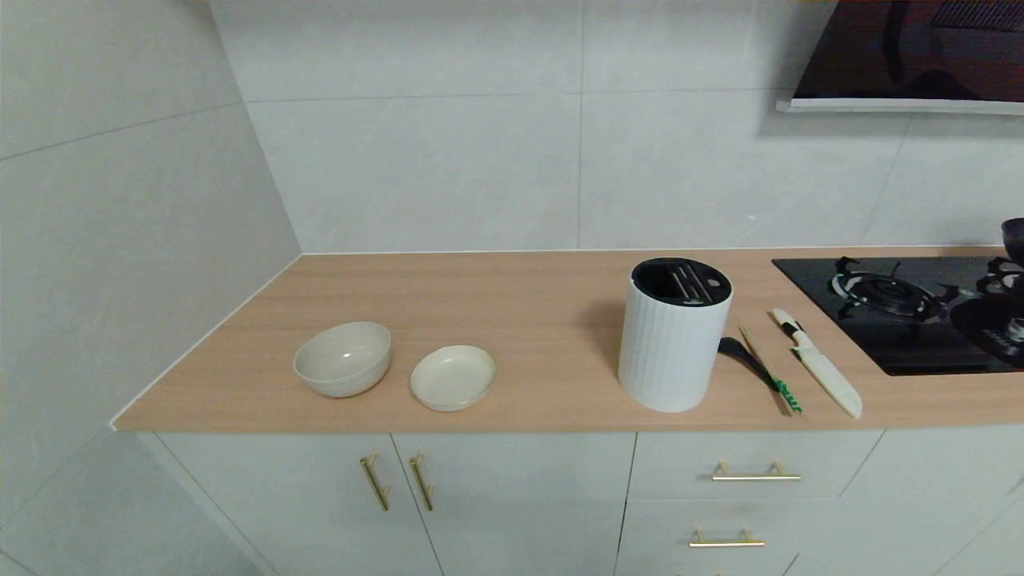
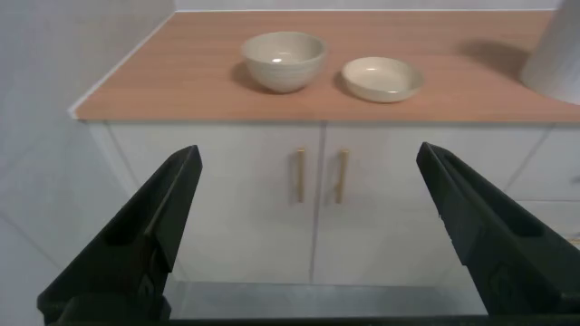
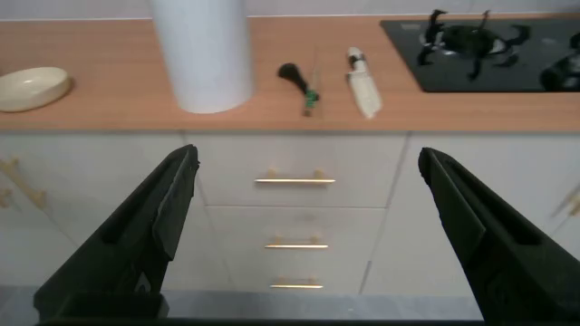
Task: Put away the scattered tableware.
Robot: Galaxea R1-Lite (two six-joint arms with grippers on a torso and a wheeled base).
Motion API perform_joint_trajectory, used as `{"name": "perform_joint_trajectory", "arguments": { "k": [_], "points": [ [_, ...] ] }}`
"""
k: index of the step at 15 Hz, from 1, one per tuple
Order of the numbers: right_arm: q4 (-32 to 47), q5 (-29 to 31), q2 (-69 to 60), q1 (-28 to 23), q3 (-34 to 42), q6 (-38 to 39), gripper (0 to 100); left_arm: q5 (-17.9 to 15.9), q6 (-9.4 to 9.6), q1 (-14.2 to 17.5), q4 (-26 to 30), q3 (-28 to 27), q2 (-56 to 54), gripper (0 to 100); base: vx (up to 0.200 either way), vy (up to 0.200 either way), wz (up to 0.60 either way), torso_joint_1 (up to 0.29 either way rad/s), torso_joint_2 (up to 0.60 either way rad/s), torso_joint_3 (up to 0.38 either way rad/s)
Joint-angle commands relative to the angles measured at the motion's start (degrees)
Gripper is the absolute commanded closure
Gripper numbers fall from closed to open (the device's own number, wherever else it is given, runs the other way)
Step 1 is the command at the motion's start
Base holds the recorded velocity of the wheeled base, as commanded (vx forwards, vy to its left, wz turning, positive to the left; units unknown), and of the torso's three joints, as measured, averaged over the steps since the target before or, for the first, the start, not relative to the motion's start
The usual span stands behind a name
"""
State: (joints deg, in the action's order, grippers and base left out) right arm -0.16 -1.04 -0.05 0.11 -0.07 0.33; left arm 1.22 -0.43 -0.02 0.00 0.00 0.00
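Note:
On the wooden counter [image 1: 520, 312] sit a beige bowl [image 1: 343, 358] [image 2: 283, 60] and a shallow beige plate [image 1: 453, 377] [image 2: 381, 78] [image 3: 32, 88] side by side. Right of them stands a white ribbed utensil holder [image 1: 674, 346] [image 3: 203, 52] with a black slotted top. Beside it lie a black spoon [image 1: 748, 358] [image 3: 294, 75], chopsticks with green ends [image 1: 770, 378] [image 3: 311, 91] and a white knife [image 1: 818, 362] [image 3: 362, 82]. My left gripper [image 2: 308, 226] is open, low in front of the cabinet doors. My right gripper [image 3: 308, 226] is open, low in front of the drawers.
A black gas hob [image 1: 904, 308] [image 3: 489, 45] occupies the counter's right end. White cabinet doors with gold handles [image 1: 396, 482] [image 2: 317, 177] and drawers [image 1: 756, 474] [image 3: 294, 181] lie below. Tiled walls close the left and back. A range hood [image 1: 904, 56] hangs at upper right.

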Motion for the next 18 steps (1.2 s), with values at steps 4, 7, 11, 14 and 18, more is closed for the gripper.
{"name": "perform_joint_trajectory", "arguments": {
  "k": [4,7,11,14,18],
  "points": [
    [-0.02,-0.02,0.05,0.07,0.07,0.02,0,0.01,-0.01,0.02,0.00,0.00,0.00,0,0.000,0.200,0.00,0.000,0.00,0.000],
    [-0.02,-0.02,0.05,0.07,-0.01,0.02,0,0.01,-0.01,0.02,0.00,0.00,0.00,0,0.000,0.200,0.00,-0.002,0.00,0.001],
    [-0.02,-0.02,0.05,0.07,-0.01,0.02,0,0.01,0.08,0.02,0.00,0.00,0.00,0,0.000,0.200,0.00,0.004,0.00,0.001],
    [-0.02,-0.02,0.05,0.07,-0.01,0.02,0,0.01,0.08,0.02,0.00,0.00,0.00,0,0.000,0.200,0.00,0.004,0.00,-0.007],
    [-0.02,-0.02,0.05,0.07,0.07,-0.07,0,0.01,0.08,0.02,0.00,0.00,0.00,0,0.000,0.150,0.00,-0.001,0.00,0.001]
  ]
}}
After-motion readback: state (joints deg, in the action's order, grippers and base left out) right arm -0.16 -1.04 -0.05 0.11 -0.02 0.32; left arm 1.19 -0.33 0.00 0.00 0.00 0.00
